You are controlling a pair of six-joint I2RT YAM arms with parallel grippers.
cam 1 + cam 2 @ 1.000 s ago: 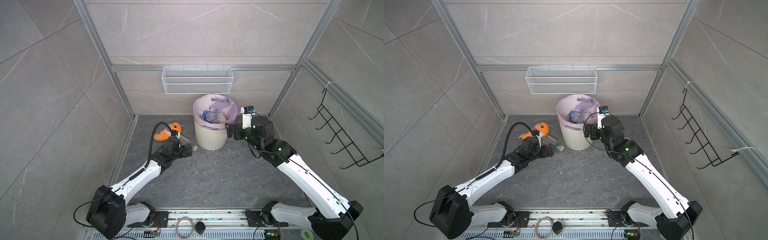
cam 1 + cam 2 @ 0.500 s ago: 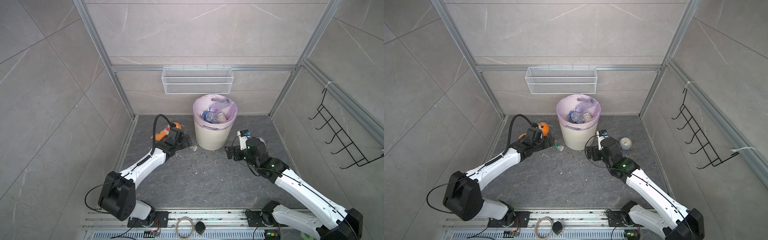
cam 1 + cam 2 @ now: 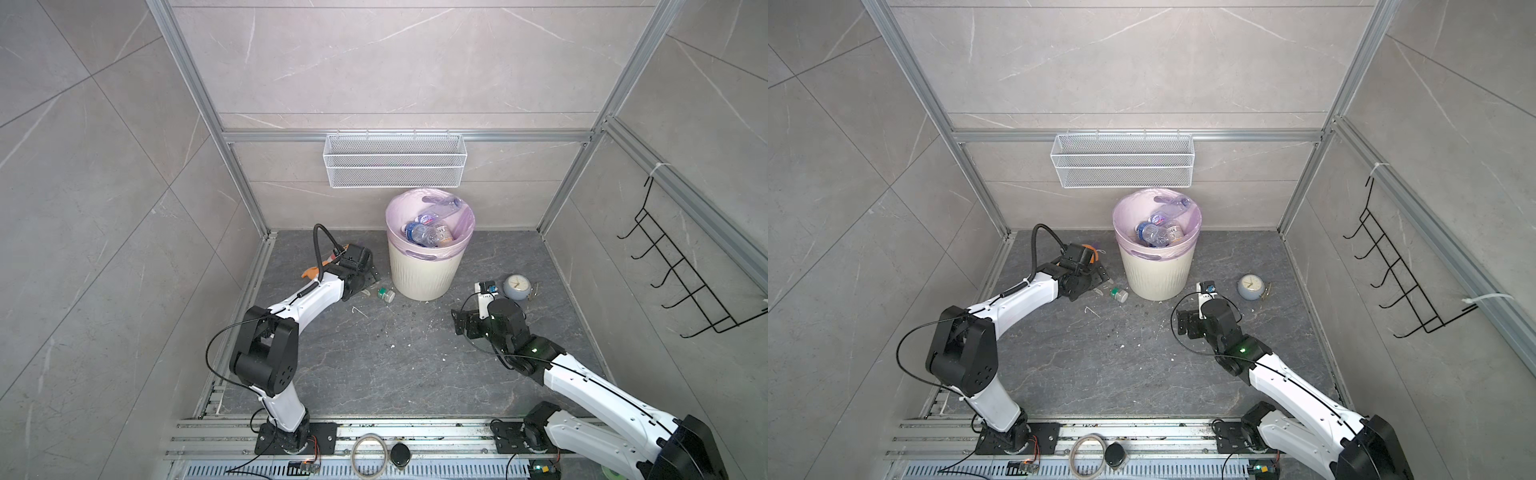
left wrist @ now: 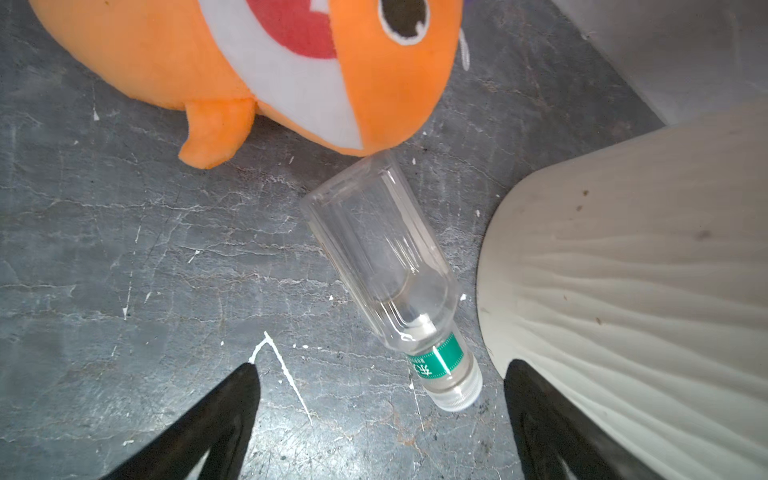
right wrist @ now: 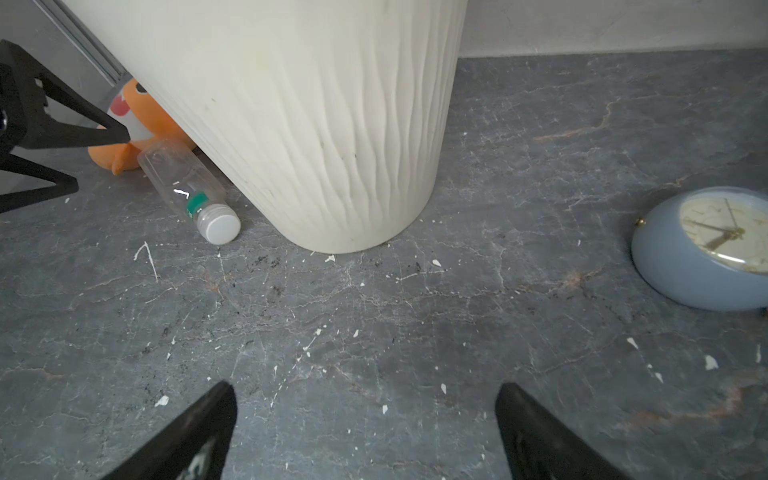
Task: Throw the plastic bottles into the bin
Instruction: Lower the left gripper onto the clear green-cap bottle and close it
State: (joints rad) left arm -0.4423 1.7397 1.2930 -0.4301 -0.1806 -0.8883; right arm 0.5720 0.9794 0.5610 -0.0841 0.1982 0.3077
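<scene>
The left end effector (image 4: 382,365) hovers low over a dark grey, stone-patterned surface (image 5: 374,311). Its two black fingers (image 4: 216,424) are spread wide and grasp nothing.

Just ahead of its fingertips, a small clear plastic bottle (image 4: 382,253) lies on its side. The bottle has a green neck band and a white cap. The cap end points back toward the end effector, nearer to the finger on the bin's side, and neither finger touches the bottle. At the bottle's far end, its base meets the snout of an orange and white plush fish toy (image 4: 291,70), which lies farther ahead.

Beside this end effector, toward the other arm, stands the bin (image 4: 623,270). It is a cream, ribbed, tapered wastebasket. The bottle lies just beside its foot, though whether the two touch cannot be told. In both top views the bin is lined with a pale pink bag, and several more clear bottles (image 3: 428,232) are piled inside.

The right end effector (image 5: 365,384) also sits low over the surface, released, with nothing between its spread fingers. Ahead of it rises the foot of the bin. Past the bin, on the side toward the other arm, it sees the same lone bottle and part of the plush. On its outer side, away from the other arm, a small round grey-blue clock (image 5: 698,249) rests on the surface, near the bin but apart from it.

On the back wall beyond both arms, a white wire mesh basket (image 3: 395,166) hangs above the bin.
</scene>
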